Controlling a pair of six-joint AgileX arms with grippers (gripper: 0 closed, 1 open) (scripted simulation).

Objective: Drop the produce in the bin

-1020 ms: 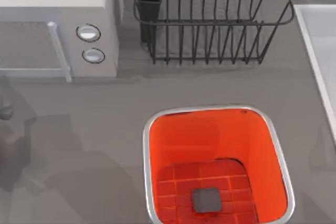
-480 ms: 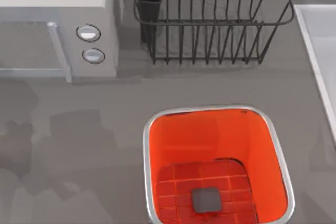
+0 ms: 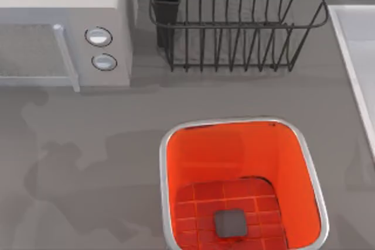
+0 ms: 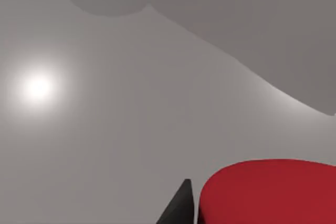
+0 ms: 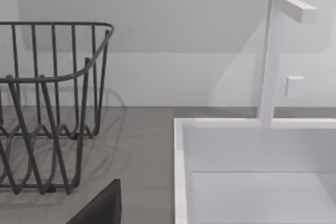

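In the left wrist view, one dark finger [image 4: 178, 208] of the left tool is seen right beside one rounded red piece of produce [image 4: 270, 192], above the plain grey table [image 4: 131, 119]; whether the produce is gripped, or how far the tool is parted, cannot be told. In the right wrist view, one dark finger [image 5: 102, 208] of the right tool is seen near one black wire dish rack [image 5: 50, 108] and one white sink [image 5: 252, 171] with a tap [image 5: 275, 56]; its opening cannot be told. From above, one orange bin [image 3: 243, 150] is seen at the table's near edge, right of centre, with one grey square [image 3: 230, 223] on its gridded floor. One microwave [image 3: 64, 27] with two knobs [image 3: 98, 37] stands at the far left. No writing can be read.
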